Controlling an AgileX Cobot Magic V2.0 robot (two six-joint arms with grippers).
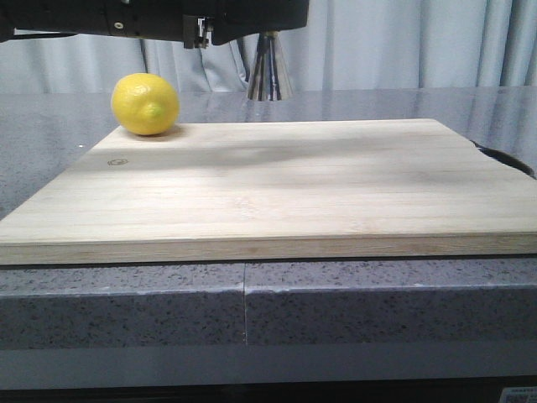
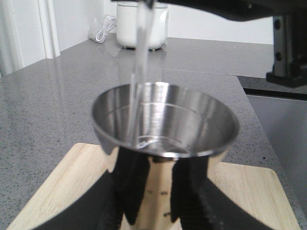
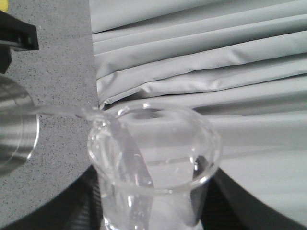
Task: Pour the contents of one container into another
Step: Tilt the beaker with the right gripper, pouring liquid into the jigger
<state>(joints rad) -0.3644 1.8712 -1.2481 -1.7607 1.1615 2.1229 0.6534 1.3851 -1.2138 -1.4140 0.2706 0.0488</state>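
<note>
Above the far edge of the cutting board [image 1: 268,180], both of your arms were raised, and the pour was already running. Your left fingers [image 2: 129,184] were clamped around the waist of the jigger [image 2: 165,125], holding it upright, mouth up. Your right fingers — only dark edges showed under the glass — were closed on the beaker [image 3: 153,158], tipped spout-first toward the jigger. A thin stream [image 2: 138,81] fell from the spout into the cup's near-left side — so your margin was the spout staying above that rim. The lemon [image 1: 145,103] sat apart on the board.
</note>
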